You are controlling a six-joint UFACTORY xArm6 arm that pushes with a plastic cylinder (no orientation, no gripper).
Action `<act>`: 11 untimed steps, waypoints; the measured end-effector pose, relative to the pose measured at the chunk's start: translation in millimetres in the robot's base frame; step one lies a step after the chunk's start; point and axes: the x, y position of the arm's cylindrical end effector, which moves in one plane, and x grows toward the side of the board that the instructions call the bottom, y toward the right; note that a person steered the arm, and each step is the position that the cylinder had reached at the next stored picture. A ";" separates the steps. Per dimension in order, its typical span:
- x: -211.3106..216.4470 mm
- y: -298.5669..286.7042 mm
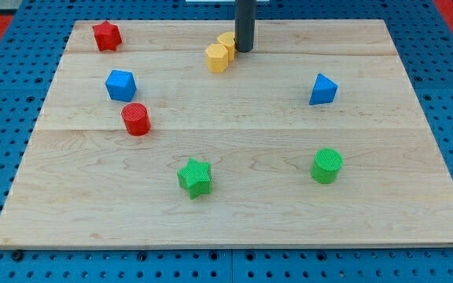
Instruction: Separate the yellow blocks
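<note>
A: Item one, largest: the tabletop (234, 196), a pale wooden board on a blue pegboard. You have eight blocks spread on it.

B: And the arm?

A: Item two: a straight dark rod coming down from the view's top, near upright. Your tool is this rod alone; it has nothing to spread or press together, and it pinches nothing. My tip (244, 51) sits on the board just at the view's right of the rear yellow block (226, 41), touching it or very nearly; you cannot tell which.

B: The task's things?

A: Items three and four: that rear yellow block, partly hidden, shape unclear, and the yellow hexagonal block (218, 58) in front of it towards the view's lower left. The two touch, near the board's top edge, centre. They are not yet separated.

B: Risks?

A: If you push straight left, the rear block may carry the front one along, and the pair travels joined. A push off-centre may only spin a block. The top edge is near, so an upward shove could send one off the board.

B: The remainder?

A: Blue cube (120, 85), blue pyramid-like block (322, 90), green star (195, 177), green cylinder (327, 166), red cylinder (136, 119), red star (107, 35). All well apart from the tip.
</note>
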 end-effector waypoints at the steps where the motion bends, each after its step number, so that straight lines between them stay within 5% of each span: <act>1: 30.7 -2.3; 3: 23.2 -52.5; 9: -12.5 -25.0; 11: 63.0 -25.8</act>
